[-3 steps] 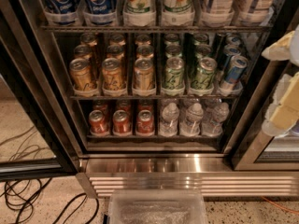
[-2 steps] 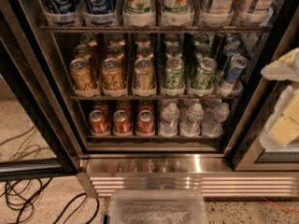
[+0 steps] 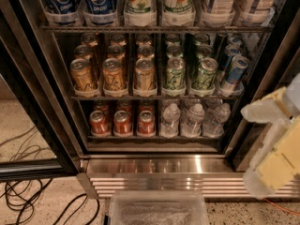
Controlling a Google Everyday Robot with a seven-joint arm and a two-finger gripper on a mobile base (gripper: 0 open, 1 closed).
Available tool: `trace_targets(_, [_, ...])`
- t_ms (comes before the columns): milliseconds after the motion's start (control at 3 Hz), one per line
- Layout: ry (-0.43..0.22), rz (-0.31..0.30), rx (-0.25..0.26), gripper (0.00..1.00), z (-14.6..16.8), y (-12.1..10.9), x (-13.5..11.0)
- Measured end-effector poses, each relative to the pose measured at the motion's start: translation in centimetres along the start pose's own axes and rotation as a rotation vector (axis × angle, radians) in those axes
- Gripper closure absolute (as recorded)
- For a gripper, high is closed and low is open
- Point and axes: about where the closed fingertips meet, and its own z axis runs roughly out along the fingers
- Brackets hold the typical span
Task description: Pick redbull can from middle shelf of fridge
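The redbull can (image 3: 234, 74), slim and blue-silver, stands at the right end of the middle shelf (image 3: 154, 96) of the fridge (image 3: 187, 165), at the front of its lane with another like it behind. Gold cans (image 3: 82, 74) and green-silver cans (image 3: 175, 74) fill the lanes to its left. My gripper (image 3: 247, 146) hangs outside the fridge at the right edge of the camera view, below and to the right of the redbull can and well apart from it. Its white and yellow fingers (image 3: 265, 109) stand open, holding nothing.
Pepsi and 7up bottles (image 3: 140, 3) line the rack above; red cans (image 3: 123, 122) and water bottles (image 3: 191, 121) the rack below. The black door frame (image 3: 33, 107) stands open at left. Cables (image 3: 28, 196) lie on the floor, and a clear plastic bin (image 3: 159, 207) sits below the grille.
My gripper has turned and shifted slightly left along the right edge of the view. The cans and shelves have not moved.
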Motion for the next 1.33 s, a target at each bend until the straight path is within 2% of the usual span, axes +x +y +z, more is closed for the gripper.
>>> trace_targets(333, [0.041, 0.045, -0.013, 0.0, 2.9, 3.0, -0.4])
trace_targets(667, [0.041, 0.045, -0.013, 0.0, 2.9, 3.0, -0.4])
trace_targets(1000, [0.043, 0.069, 0.095, 0.0, 3.6, 0.3, -0.6])
trace_targets(1333, [0.052, 0.125, 0.266, 0.0, 4.5, -5.7, -0.5])
